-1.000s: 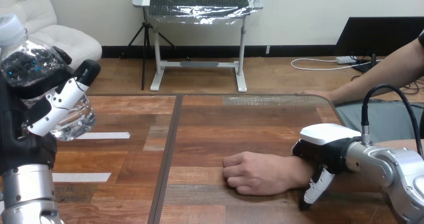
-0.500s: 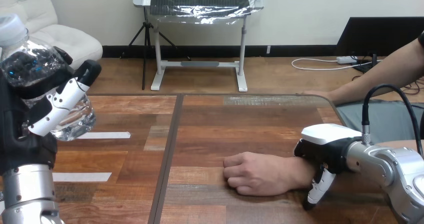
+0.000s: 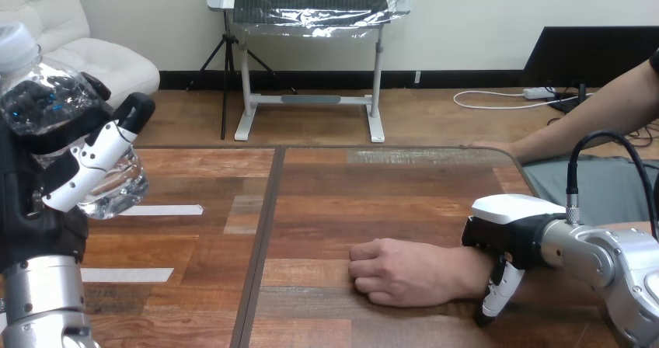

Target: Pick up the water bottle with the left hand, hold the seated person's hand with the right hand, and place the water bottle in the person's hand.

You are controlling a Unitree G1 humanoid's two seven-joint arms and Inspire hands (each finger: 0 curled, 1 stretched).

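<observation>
1. Stretching across the view was the wooden table (image 3: 350,200), brown planks with a dark seam (image 3: 260,239) running from 12 to 6 o'clock, just left of centre.
2. Two white tape strips lay flat on the planks, one (image 3: 159,210) at 9 o'clock and one (image 3: 124,274) at 8 o'clock.
3. Up at 10 o'clock, well clear of the wood, hung the water bottle (image 3: 50,92), clear and tilted, with its cap toward 11 o'clock.
4. The left hand (image 3: 93,158) had it: fingers and thumb were curled round the bottle's body, with the palm at the bottle's 6 o'clock.
5. Down at 5 o'clock, the person's hand (image 3: 400,270) rested on the table as a loose fist, knuckles toward 9 o'clock, well apart from the bottle.
6. At the fist's 3 o'clock, the right hand (image 3: 509,224) sat over the person's wrist (image 3: 466,274), closed on it, with one finger (image 3: 497,290) curled down the near side.
7. At 2 o'clock, the person's other hand (image 3: 489,144) lay on the table's far edge.
</observation>
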